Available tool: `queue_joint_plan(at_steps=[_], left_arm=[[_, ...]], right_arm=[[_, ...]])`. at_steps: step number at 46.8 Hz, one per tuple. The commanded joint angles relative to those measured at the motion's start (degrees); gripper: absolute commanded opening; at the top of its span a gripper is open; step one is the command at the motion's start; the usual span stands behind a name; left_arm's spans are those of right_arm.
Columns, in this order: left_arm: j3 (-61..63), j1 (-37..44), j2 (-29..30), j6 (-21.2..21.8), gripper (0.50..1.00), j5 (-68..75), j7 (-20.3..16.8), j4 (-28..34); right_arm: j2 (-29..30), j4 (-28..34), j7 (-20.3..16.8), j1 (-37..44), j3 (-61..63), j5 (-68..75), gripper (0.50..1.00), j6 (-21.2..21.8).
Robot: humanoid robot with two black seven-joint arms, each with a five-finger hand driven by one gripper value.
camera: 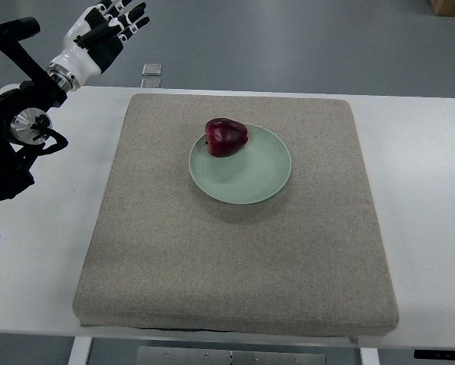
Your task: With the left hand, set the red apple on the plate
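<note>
At your far left, the left hand (106,30), white and black with jointed fingers, hangs raised beyond the table's far edge, fingers loosely extended, holding nothing. Moving right, you see a square, coarse-woven beige mat (235,251) on the smooth white table (425,190). On it sits a round pale-green plate (246,179), with the glossy dark red apple (226,137) resting on its upper-left rim area.

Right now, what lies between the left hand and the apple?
Top view: only bare mat and a strip of white table separate the left hand from the apple, which sits on the plate.
</note>
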Motion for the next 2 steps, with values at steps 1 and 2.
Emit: queue_joint_plan(at_steps=[1, 2], left_arm=[[0.00, -0.09, -0.20, 0.20, 0.992, 0.00, 0.00, 0.00], [0.00, -0.09, -0.29, 0.20, 0.992, -0.08, 0.00, 0.00]], right_arm=[[0.00, 0.01, 0.43, 0.00, -0.01, -0.09, 0.932, -0.35], [0.00, 0.01, 0.43, 0.00, -0.01, -0.09, 0.930, -0.52]])
